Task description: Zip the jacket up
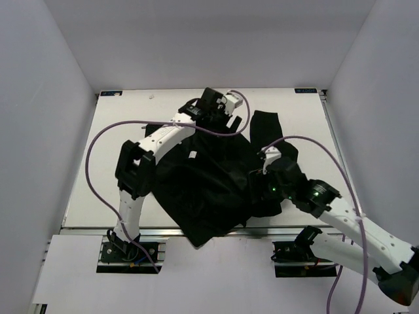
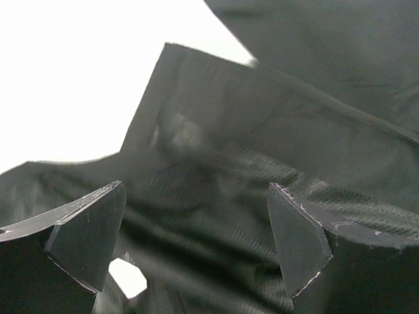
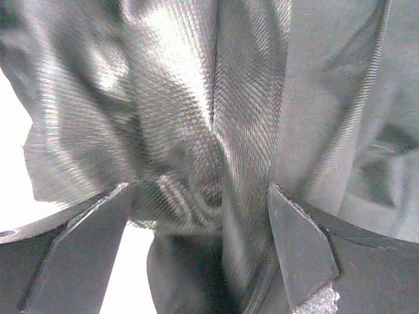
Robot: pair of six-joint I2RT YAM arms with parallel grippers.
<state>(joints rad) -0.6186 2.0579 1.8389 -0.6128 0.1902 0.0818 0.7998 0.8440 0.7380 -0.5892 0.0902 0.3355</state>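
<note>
- Crumpled mid-table [image 1: 118, 124], one corner spilling past the near edge: jacket [image 1: 203, 190], front not laid flat.
- Spread wide above the far folds, gripping nothing: left gripper [image 2: 196, 222].
- Also spread wide, pressed close against bunched weave on the jacket's right side, not clamped: right gripper [image 3: 200, 222].
- Probably soft, limp and light; likely to wrinkle, drag and slide on the smooth table rather than hold a shape.
- Best pinned at the hem beside the zipper with one gripper, and pinched at the slider with the other.
- Cannot tell where the slider sits; only a crease or seam visible in the right wrist view.
</note>
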